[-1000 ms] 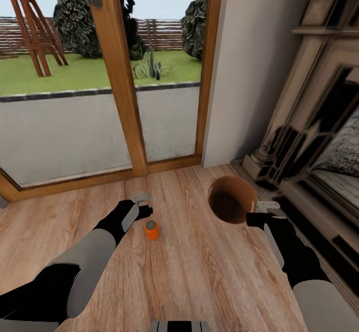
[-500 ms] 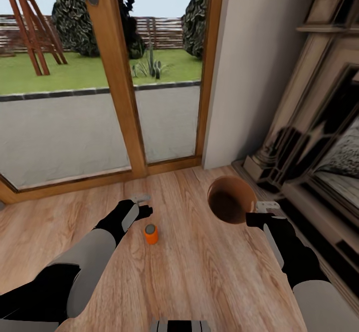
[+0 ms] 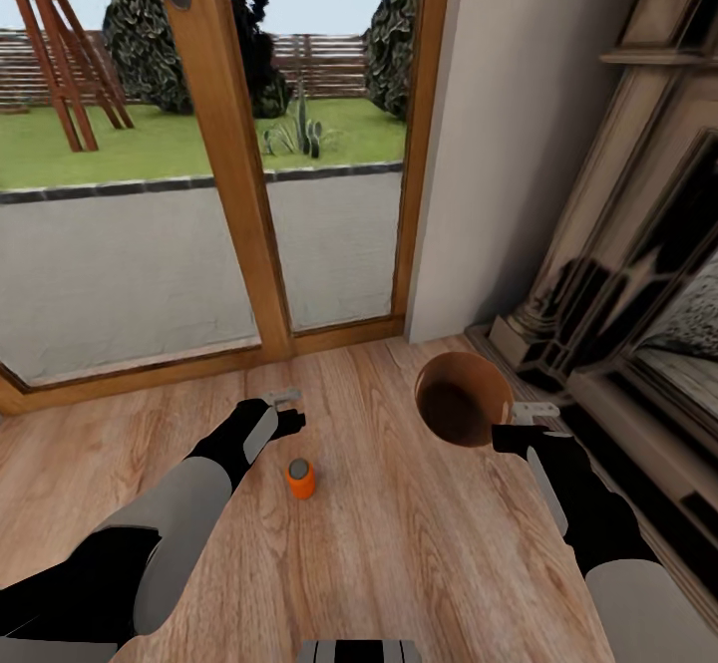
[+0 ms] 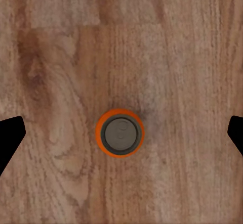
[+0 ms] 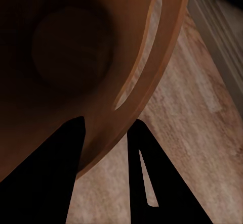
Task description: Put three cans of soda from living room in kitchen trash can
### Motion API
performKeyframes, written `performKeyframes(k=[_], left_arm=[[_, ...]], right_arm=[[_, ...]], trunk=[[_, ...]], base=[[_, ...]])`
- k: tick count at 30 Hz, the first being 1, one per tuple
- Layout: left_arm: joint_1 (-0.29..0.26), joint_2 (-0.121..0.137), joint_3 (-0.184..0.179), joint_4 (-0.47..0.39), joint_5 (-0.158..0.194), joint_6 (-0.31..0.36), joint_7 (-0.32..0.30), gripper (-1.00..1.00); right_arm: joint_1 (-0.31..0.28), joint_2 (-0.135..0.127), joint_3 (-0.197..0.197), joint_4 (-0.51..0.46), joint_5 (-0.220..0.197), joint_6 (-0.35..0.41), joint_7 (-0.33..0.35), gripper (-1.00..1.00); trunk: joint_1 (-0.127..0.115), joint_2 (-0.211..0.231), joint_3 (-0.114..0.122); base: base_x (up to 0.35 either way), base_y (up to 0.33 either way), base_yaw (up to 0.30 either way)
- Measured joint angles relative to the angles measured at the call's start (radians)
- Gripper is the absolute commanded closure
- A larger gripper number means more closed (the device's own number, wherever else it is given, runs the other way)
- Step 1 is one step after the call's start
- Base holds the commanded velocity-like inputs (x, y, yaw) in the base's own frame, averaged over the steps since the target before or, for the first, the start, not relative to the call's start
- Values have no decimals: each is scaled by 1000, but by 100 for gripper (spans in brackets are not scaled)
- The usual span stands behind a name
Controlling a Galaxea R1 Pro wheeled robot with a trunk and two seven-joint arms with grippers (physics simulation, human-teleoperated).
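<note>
From the head, an orange can (image 3: 300, 479) stands upright on the wood floor (image 3: 399, 563) at 6 o'clock from the left claw (image 3: 284, 406), whose finger spread is hard to judge here, while the right claw (image 3: 519, 424) meets the brown bin (image 3: 461, 396) at its 3 o'clock rim. The left wrist looks straight down on the can (image 4: 120, 133), centred between dark fingertips (image 4: 10, 138) cut off at both edges, spread wide and apart from it. The right wrist shows the bin (image 5: 152, 72) wall pinched between two fingers (image 5: 48, 178), its inside too dark to read.

orange can (image 3: 301, 480), brown bin (image 3: 479, 379)
</note>
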Motion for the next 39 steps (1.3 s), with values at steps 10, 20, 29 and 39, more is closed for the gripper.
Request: performKeyframes(k=[10, 20, 29, 39], left_arm=[[0, 0, 0, 0, 0, 0, 0, -100], [0, 0, -2, 0, 0, 1, 1, -100], [0, 0, -5, 0, 0, 2, 2, -100], [0, 0, -7, 0, 0, 3, 2, -100]], right_arm=[[0, -4, -12, -19, 4, 0, 0, 100], [-1, -13, -18, -73, -3, 15, 3, 100], [-1, -14, -18, -233, -3, 129, 5, 100], [-3, -12, -17, -305, 1, 208, 4, 100]], trunk=[[0, 0, 0], [0, 0, 0], [0, 0, 0], [2, -1, -19]], base=[[1, 0, 0], [0, 0, 0], [0, 0, 0], [0, 0, 0]])
